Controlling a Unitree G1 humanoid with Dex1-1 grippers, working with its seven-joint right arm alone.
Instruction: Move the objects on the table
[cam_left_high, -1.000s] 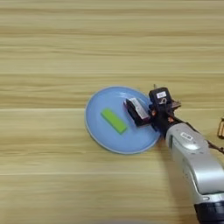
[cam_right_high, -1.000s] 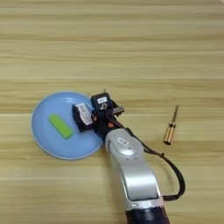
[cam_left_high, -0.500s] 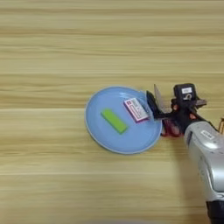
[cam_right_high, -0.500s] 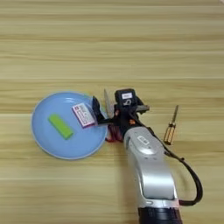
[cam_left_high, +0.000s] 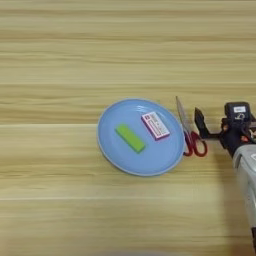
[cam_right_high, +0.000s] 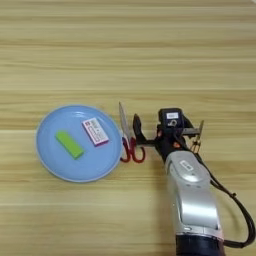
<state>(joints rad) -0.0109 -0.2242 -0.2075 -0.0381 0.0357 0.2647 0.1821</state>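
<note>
While both small objects lie inside the blue plate (cam_right_high: 47, 165), the lime-green block (cam_right_high: 69, 144) toward its left half and the white box with the red-pink label (cam_right_high: 95, 132) toward its upper right, neither touching the other, the right gripper (cam_right_high: 139, 136) hangs over the wooden table (cam_right_high: 128, 45) just off the plate's right rim, holding nothing. One black finger (cam_right_high: 137, 131) is plain to see reaching toward the plate, and its partner shows at the far side of the wrist, so the fingers stand wide apart. A pair of red-handled scissors (cam_right_high: 128, 143) lies between the gripper and the plate's right rim, blade pointing toward the table's far edge, handles close by the fingertip. A small brown-handled tool, probably a screwdriver (cam_right_high: 198, 137), sits partly hidden behind the wrist. Judged from this layout, the two objects look placed and the arm appears clear of the plate; if another pick follows, the scissors seem the nearest candidate. Doing that well would mean coming straight down over the handles or the pivot, fingers set across the narrow width, and keeping clear of the plate's rim so the plate and its contents are not nudged.
</note>
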